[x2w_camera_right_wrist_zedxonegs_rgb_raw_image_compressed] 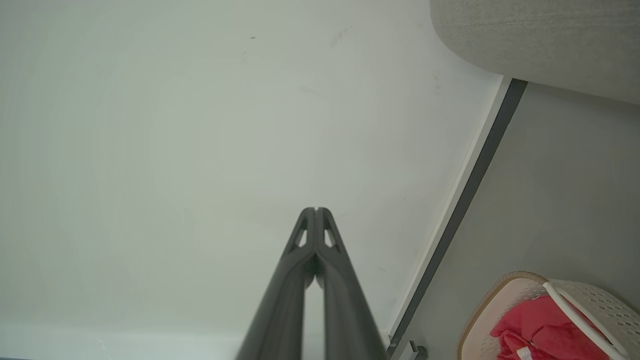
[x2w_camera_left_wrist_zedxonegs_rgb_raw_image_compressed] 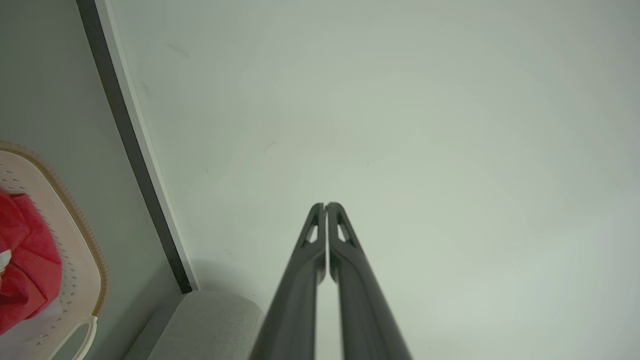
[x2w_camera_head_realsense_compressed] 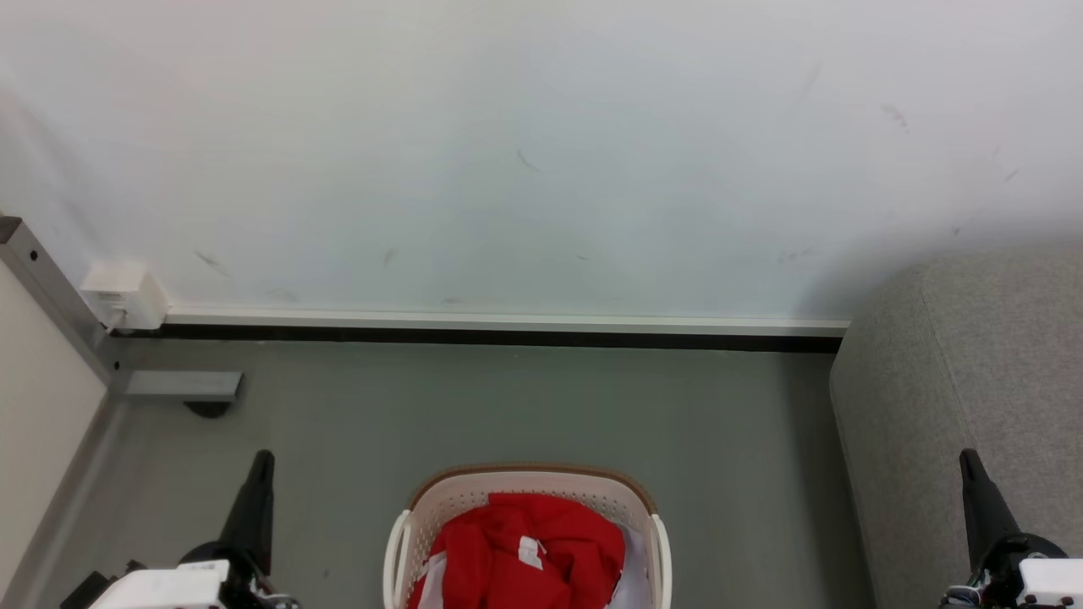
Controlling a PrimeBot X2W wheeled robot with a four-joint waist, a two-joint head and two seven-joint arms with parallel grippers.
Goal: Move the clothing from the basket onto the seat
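Soft, even light fills every view; the wall (x2w_camera_head_realsense_compressed: 541,152) reads bright with a faint green cast. A diffuse shadow dims it at middle right of the head view, beside the seat (x2w_camera_head_realsense_compressed: 973,381). The left tool (x2w_camera_left_wrist_zedxonegs_rgb_raw_image_compressed: 325,205) and right tool (x2w_camera_right_wrist_zedxonegs_rgb_raw_image_compressed: 316,209) blur toward their views' bottom edges.

The grey floor (x2w_camera_head_realsense_compressed: 508,406) bears the basket (x2w_camera_head_realsense_compressed: 474,492) (brown-rimmed) and the seat (x2w_camera_head_realsense_compressed: 973,364) nearby.

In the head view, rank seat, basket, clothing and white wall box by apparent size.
1. seat
2. basket
3. clothing
4. white wall box
The seat and basket run off the frame.
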